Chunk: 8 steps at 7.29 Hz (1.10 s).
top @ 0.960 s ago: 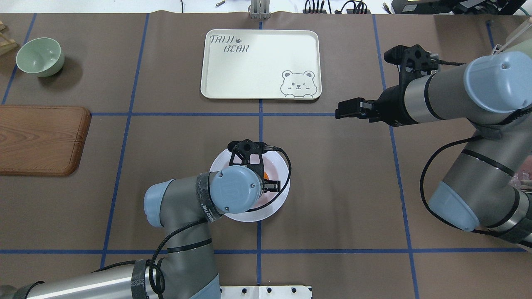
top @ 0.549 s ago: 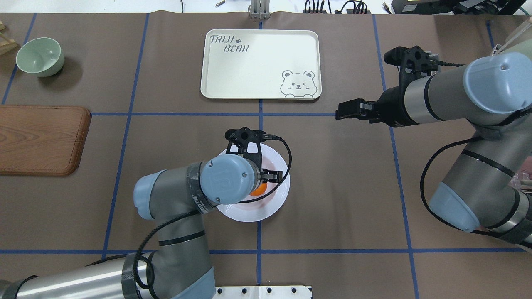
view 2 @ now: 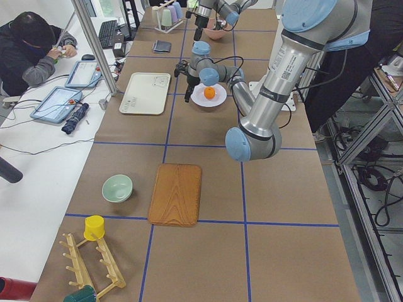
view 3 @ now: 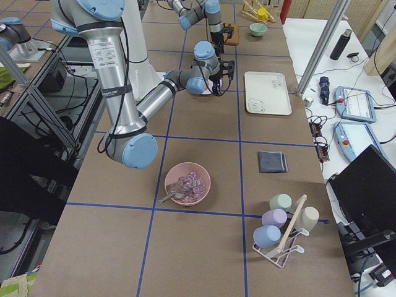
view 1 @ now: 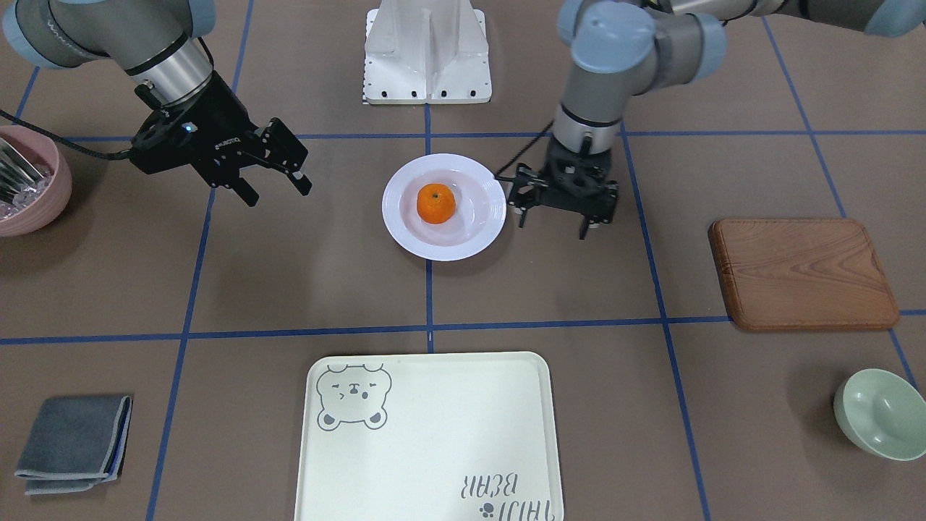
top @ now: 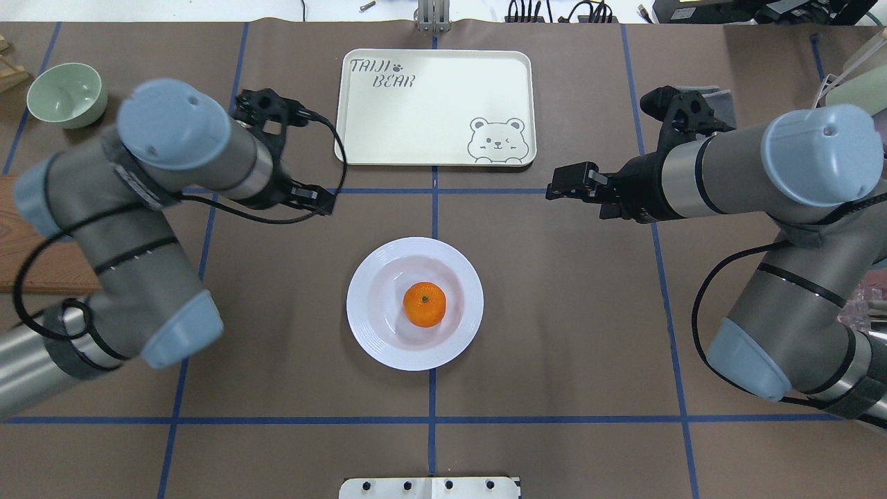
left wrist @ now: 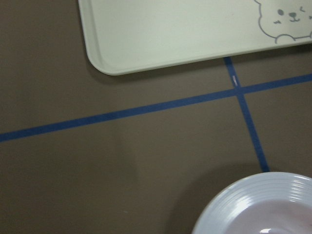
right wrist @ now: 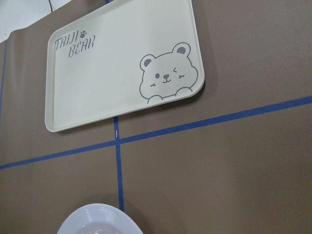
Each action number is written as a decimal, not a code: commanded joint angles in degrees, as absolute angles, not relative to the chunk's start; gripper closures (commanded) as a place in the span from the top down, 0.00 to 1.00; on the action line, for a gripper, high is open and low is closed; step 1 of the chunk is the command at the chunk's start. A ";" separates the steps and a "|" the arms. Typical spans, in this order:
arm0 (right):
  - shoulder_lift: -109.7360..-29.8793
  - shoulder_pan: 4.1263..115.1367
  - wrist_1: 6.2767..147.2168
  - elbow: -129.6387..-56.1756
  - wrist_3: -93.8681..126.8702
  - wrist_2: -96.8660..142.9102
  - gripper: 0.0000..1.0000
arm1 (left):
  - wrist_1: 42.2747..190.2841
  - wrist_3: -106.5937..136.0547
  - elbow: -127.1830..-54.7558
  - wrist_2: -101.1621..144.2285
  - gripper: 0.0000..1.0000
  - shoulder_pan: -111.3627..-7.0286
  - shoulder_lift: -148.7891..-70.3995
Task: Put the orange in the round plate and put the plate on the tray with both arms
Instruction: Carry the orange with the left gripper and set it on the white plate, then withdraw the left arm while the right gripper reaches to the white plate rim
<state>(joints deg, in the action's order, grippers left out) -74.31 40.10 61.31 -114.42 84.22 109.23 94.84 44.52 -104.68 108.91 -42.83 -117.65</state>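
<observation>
The orange lies in the sunken centre of the round plate, which rests on the table in front of the tray. My left gripper hangs open and empty, raised off the plate's left side; the front view shows this left gripper beside the round plate's rim. My right gripper is open and empty to the plate's far right, and shows as the right gripper apart from the orange. Both wrist views show the tray and a slice of plate rim.
A wooden board and a pale-green bowl sit on my left side. A pink bowl and a folded grey cloth sit on my right. The tray holds nothing.
My left gripper has risen from over the plate and swung away to the far left, leaving the orange uncovered in the plate. The right gripper has shifted slightly towards the middle.
</observation>
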 commanded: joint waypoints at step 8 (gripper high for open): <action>-74.36 25.17 55.46 -116.71 102.89 87.68 1.00 | 90.54 -12.74 -92.90 133.15 1.00 -90.60 -92.38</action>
<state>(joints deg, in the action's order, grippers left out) -74.35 28.33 55.81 -115.94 99.79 92.23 91.94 -11.64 -93.52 133.08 -87.91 -93.57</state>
